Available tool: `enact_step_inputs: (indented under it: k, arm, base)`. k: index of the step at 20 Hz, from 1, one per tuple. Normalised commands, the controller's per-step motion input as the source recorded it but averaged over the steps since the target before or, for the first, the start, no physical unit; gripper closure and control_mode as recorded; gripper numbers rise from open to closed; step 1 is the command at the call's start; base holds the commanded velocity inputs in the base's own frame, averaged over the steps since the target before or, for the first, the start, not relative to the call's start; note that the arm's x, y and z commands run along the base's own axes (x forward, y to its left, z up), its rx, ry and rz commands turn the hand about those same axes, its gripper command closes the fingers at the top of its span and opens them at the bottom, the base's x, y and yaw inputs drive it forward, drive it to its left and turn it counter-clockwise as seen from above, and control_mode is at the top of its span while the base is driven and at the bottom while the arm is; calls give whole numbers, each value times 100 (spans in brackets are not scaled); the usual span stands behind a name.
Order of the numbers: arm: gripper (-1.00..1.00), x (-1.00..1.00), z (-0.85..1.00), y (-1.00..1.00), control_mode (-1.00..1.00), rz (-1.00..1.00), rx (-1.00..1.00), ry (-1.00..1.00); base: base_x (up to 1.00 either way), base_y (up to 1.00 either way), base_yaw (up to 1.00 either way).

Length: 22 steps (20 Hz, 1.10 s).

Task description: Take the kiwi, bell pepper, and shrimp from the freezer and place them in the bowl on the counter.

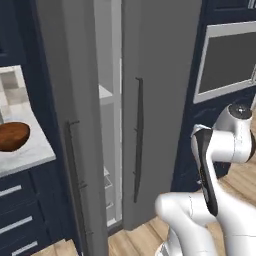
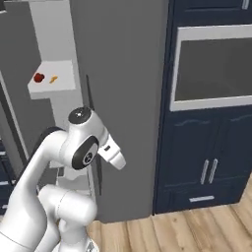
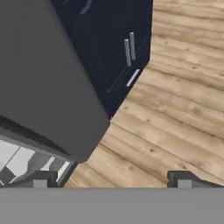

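The freezer (image 1: 108,115) stands ajar, its white shelves showing through the gap. On a white shelf (image 2: 51,84) inside lie the red bell pepper (image 2: 39,77) and, just to its right, the small orange shrimp (image 2: 53,78). The kiwi is out of view. The reddish-brown bowl (image 1: 12,135) sits with nothing in it on the white marbled counter (image 1: 31,151) at the far left. My gripper (image 3: 111,180) is open with nothing between its fingertips (image 3: 40,179). It points down at the wooden floor by the bottom corner of the grey door, far from the food.
The open freezer door (image 1: 65,100) with its dark handle (image 1: 75,170) juts toward me, between the counter and the gap. A second grey door (image 1: 155,100) stands to the right. A wall oven (image 2: 216,69) and navy cabinets (image 2: 206,162) lie further right. My own arm (image 2: 54,152) is folded low.
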Motion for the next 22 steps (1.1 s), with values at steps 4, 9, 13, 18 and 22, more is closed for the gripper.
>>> enact_step_inputs:
  k: [4, 9, 13, 18, 22]
  arm:
    - [-100, 0, 0, 0, 100, 0, 0, 0]
    - [-100, 0, 0, 0, 100, 0, 0, 0]
    - [-100, 0, 0, 0, 100, 0, 0, 0]
    - [-100, 0, 0, 0, 100, 0, 0, 0]
    - [-100, 0, 0, 0, 100, 0, 0, 0]
  base:
    - [0, -9, 76]
    - [6, -35, 60]
    - [3, -10, 41]
    - [10, -10, 32]
    - [57, -10, 13]
